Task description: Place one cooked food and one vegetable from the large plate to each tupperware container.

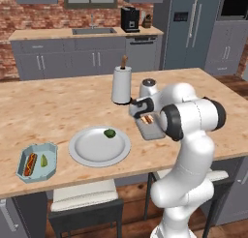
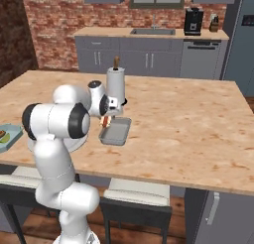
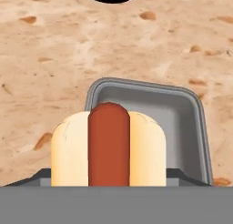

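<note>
1. I see the arm folded at the elbow, forearm reaching forward over the wooden counter (image 1: pixel 58 106), the gripper (image 1: pixel 147 119) pointing down above the grey tray (image 2: pixel 115 131) at mid-frame.
2. Gripper is clamped on a hot dog (image 3: pixel 108 145): bun halves on either side of the sausage, held over the far end of the grey tray, above its floor.
3. Left base view gives what the others lack: the large plate (image 1: pixel 99 147) left of centre, a green vegetable (image 1: pixel 110 133) on its far part; the blue tray (image 1: pixel 38 161) at lower left holds a second hot dog (image 1: pixel 30 164) and a pale green piece (image 1: pixel 44 160).
4. Right base view shows the grey tray's whole outline, and just behind it a white paper-towel roll (image 2: pixel 115 85).
</note>
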{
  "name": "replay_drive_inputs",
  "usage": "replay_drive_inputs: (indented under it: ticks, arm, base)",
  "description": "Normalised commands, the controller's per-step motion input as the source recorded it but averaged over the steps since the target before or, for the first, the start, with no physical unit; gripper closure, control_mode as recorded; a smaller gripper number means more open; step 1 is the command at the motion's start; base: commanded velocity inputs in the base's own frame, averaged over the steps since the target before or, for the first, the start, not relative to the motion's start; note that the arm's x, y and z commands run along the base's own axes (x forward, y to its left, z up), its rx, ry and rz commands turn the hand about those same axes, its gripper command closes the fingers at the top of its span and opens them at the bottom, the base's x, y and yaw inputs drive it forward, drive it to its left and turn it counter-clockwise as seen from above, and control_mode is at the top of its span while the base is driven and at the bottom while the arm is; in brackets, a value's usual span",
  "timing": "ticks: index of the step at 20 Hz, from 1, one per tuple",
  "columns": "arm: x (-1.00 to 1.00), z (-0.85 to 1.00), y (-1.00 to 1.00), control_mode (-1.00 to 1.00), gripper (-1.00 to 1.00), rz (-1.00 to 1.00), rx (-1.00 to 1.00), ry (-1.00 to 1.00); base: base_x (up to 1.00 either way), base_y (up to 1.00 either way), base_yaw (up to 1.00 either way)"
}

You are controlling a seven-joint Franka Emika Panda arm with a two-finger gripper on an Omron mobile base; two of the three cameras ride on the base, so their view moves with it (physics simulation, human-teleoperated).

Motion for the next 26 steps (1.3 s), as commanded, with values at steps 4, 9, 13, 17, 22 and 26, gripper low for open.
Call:
replay_drive_inputs:
  ticks: [4, 9, 13, 17, 22, 26]
  arm:
    - [0.1, -0.51, -0.17, -1.0, 1.0, 0.06, 0.09, 0.02]
    - [0.22, -0.34, -0.28, -1.0, 1.0, 0.15, 0.15, 0.0]
    - [0.31, -0.3, -0.05, -1.0, 1.0, 0.0, 0.04, 0.02]
    - [0.39, -0.31, 0.0, -1.0, 1.0, -0.06, 0.0, 0.05]
    - [0.42, -0.14, 0.02, -1.0, 1.0, -0.1, 0.0, 0.0]
    - [0.02, -0.02, -0.06, -1.0, 1.0, -0.14, 0.0, 0.02]
  base:
    - [0.0, 0.0, 0.0]
    - [0.0, 0.0, 0.0]
    - [0.0, 0.0, 0.0]
    - [0.0, 0.0, 0.0]
    - [0.0, 0.0, 0.0]
    - [0.0, 0.0, 0.0]
